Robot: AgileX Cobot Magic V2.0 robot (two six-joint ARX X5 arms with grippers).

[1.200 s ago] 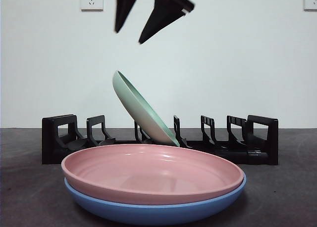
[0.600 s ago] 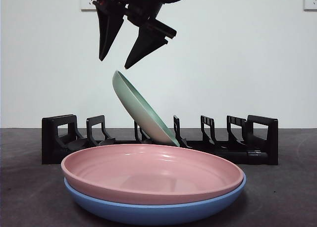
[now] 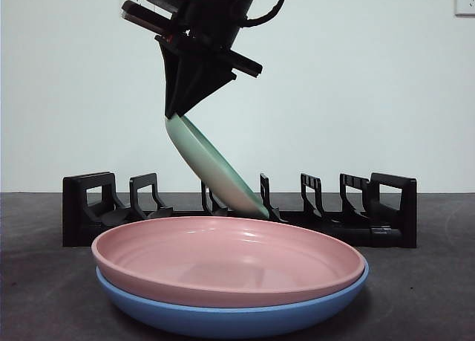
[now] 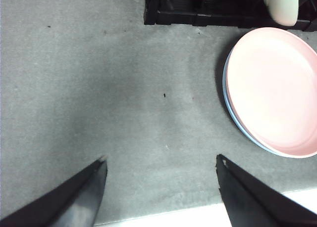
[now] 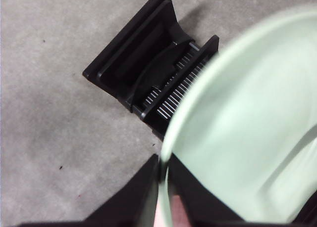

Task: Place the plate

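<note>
Right gripper (image 3: 178, 111) is clamped on the top rim of the green plate (image 3: 211, 170), which leans toward 11 o'clock in the black dish rack (image 3: 89, 207). Left gripper (image 4: 161, 170) hangs spread over bare table (image 4: 99, 88). Pink plate (image 3: 230, 255) sits stacked on blue plate (image 3: 223, 319) in front.

You see a pale mint-green plate (image 3: 211, 166) leaning in a plain black rack (image 3: 89, 207), pinched at its rim by the right gripper (image 3: 174, 112), whose jaws are black like the rack. In front lies a soft pink plate (image 3: 230, 259) stacked on a sky-blue plate (image 3: 237, 320). The table (image 3: 44, 296) is a dark speckled grey, the wall (image 3: 371, 81) plain white. The left gripper (image 4: 161, 162) shows black too.
</note>
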